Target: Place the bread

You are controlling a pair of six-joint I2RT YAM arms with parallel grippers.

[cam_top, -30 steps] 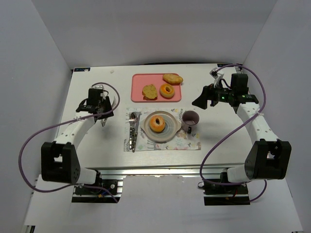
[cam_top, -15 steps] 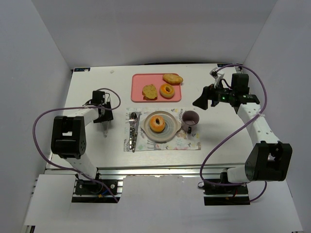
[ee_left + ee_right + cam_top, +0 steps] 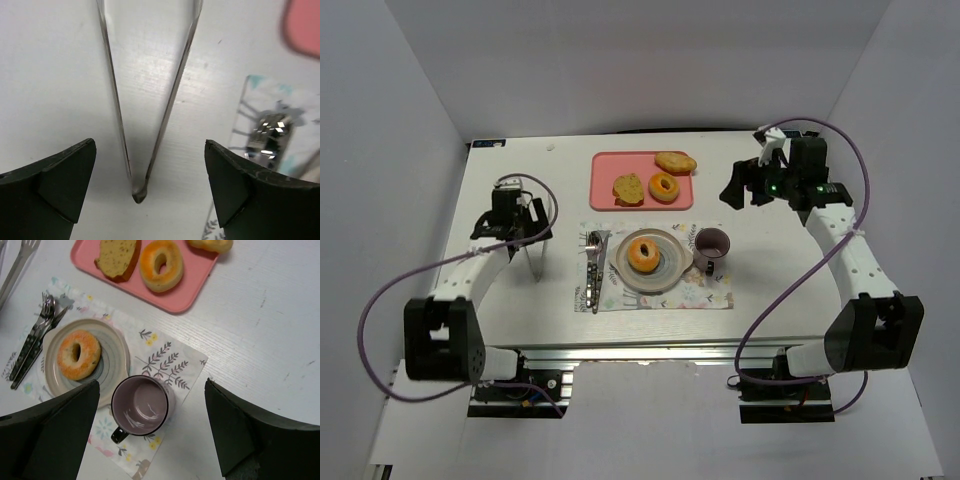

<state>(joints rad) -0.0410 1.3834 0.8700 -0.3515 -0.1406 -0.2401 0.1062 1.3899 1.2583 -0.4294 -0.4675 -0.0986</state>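
Observation:
The bread (image 3: 642, 254), an orange-brown ring with a dark hole, lies on the round plate (image 3: 667, 268) on the placemat; the right wrist view shows the bread (image 3: 78, 354) and the plate (image 3: 118, 354) too. My left gripper (image 3: 523, 232) is at the table's left, well away from the bread. Its jaws (image 3: 150, 152) stand wide open, with metal tongs (image 3: 142, 125) lying loose on the table between them, touching neither finger. My right gripper (image 3: 732, 192) hovers open behind the mug, holding nothing (image 3: 152, 390).
A purple mug (image 3: 142, 407) stands right of the plate. A fork and knife (image 3: 32, 342) lie at the placemat's left edge. The pink tray (image 3: 642, 198) at the back holds a toast slice (image 3: 117, 257), a paler ring (image 3: 161, 265) and a roll (image 3: 675, 161).
The left jaws have spread wide and let go of the tongs, which now rest on the table. The right gripper has shifted slightly toward the back. The bread has not moved.

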